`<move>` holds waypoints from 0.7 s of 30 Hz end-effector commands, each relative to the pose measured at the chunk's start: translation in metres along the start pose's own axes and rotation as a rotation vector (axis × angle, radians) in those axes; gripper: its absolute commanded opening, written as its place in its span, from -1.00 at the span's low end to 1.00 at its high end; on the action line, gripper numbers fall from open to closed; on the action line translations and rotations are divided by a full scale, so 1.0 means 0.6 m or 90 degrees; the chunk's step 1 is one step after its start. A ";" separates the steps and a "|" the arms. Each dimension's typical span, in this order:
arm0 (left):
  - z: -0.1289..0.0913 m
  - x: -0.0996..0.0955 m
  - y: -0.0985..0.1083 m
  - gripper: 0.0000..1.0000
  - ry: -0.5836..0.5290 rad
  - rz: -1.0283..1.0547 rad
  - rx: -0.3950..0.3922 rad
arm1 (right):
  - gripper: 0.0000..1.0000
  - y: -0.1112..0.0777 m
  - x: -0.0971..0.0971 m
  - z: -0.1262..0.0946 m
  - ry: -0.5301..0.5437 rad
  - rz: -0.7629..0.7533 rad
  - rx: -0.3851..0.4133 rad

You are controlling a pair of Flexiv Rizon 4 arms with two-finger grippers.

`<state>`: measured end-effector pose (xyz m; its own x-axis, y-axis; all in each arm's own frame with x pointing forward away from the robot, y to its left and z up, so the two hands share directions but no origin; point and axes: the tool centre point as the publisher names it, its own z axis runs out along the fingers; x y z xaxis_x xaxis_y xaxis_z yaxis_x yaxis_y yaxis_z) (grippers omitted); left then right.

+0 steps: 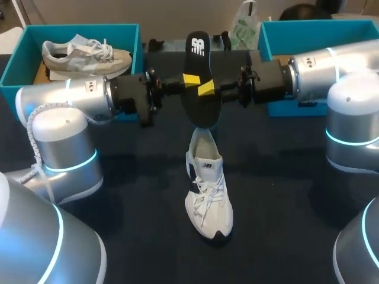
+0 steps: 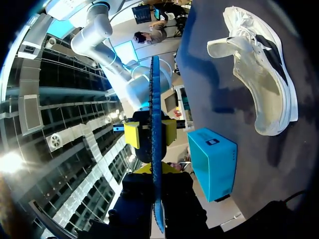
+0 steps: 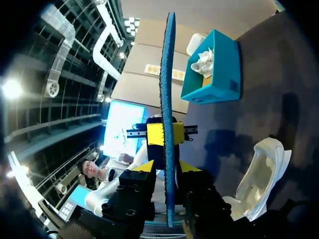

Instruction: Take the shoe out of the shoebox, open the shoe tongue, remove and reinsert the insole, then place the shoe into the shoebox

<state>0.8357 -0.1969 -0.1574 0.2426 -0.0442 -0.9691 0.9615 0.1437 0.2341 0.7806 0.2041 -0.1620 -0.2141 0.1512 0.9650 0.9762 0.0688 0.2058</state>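
A black insole [image 1: 199, 65] hangs upright in the air above the table's middle, edge-on in both wrist views [image 2: 155, 99] [image 3: 167, 74]. My left gripper [image 1: 190, 78] [image 2: 152, 169] comes in from the left and is shut on the insole's middle. My right gripper [image 1: 206, 89] [image 3: 167, 167] faces it from the right, its fingers on either side of the insole. One yellow pad [image 2: 132, 134] still stands slightly off the insole, so this gripper is open. The white shoe [image 1: 208, 192] [image 2: 264, 74] [image 3: 259, 179] stands on the dark table right below, tongue pulled up.
A teal shoebox [image 1: 83, 26] [image 3: 214, 69] at the back left holds a second grey-white shoe [image 1: 83, 56]. Another teal shoebox [image 1: 314, 26] [image 2: 214, 164] stands at the back right, behind my right arm. Both arm bases flank the table's near corners.
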 end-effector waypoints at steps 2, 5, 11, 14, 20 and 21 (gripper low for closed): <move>0.008 0.003 -0.006 -1.00 -0.002 -0.001 -0.003 | -0.64 0.001 -0.002 0.004 0.000 0.001 0.001; 0.008 0.003 -0.008 -1.00 -0.004 -0.001 -0.001 | -0.84 0.001 -0.002 0.004 0.000 0.002 0.000; 0.003 0.002 -0.016 -1.00 -0.007 -0.007 0.006 | -1.00 0.003 -0.005 0.006 0.003 0.004 0.002; -0.002 -0.004 -0.017 0.34 -0.014 -0.010 0.011 | -1.00 0.004 -0.007 0.006 0.004 0.005 0.002; -0.024 -0.011 -0.004 1.00 -0.010 -0.016 0.005 | -1.00 0.007 -0.014 0.000 0.004 0.001 -0.013; -0.029 -0.011 -0.001 1.00 -0.007 -0.018 0.004 | -1.00 0.007 -0.016 -0.002 0.005 0.000 -0.016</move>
<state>0.8337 -0.1893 -0.1553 0.2195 -0.0657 -0.9734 0.9679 0.1402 0.2088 0.7878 0.2023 -0.1677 -0.2119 0.1490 0.9659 0.9771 0.0524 0.2063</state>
